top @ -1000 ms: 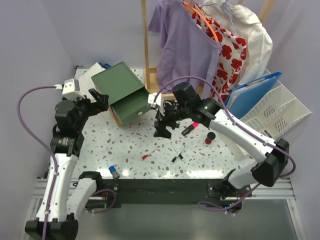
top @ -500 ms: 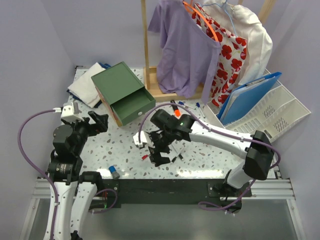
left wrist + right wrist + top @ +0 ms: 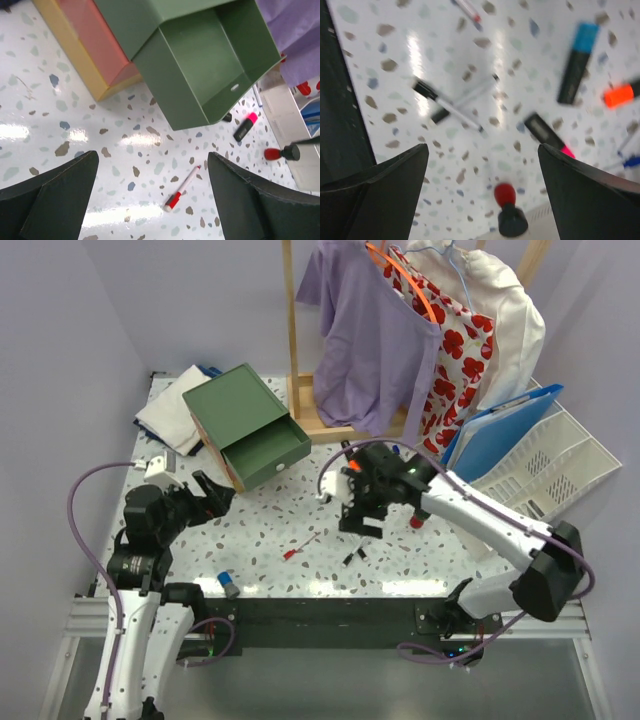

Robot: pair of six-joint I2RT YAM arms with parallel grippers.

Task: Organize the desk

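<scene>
The desk [image 3: 262,530] fills the middle of the top view, and its black bar [image 3: 330,612] runs along the near edge just beyond the arm bases. Closest to that bar, on the left, lies a short blue-capped marker [image 3: 228,583] with bare speckled top all around it. A little farther in, a red-tipped pen [image 3: 298,548] lies alone near the centre, and two black-capped pens [image 3: 355,550] lie crossed just to its right. The left gripper [image 3: 152,161] hangs over the left part of the desk, jaws wide apart with nothing between them. Its wrist view shows open tabletop and the red-tipped pen below. The right gripper [image 3: 483,149] hovers above the crossed pens, jaws likewise spread and empty. To its right and beyond, a red-and-black stamp [image 3: 418,518], a pink highlighter [image 3: 547,132], a blue highlighter [image 3: 577,62] and an orange highlighter [image 3: 620,95] crowd that stretch of the top. Farther back on the left stands a green box [image 3: 228,402] with its drawer [image 3: 265,455] pulled out toward the centre, taking up room there. A folded white cloth [image 3: 172,412] lies just beside the box at the far left corner. At the back, a wooden clothes rack [image 3: 291,325] carries a purple shirt [image 3: 365,340] that hangs over the far edge. At the right edge, a white slotted tray [image 3: 565,465] holds a blue folder [image 3: 495,435].
</scene>
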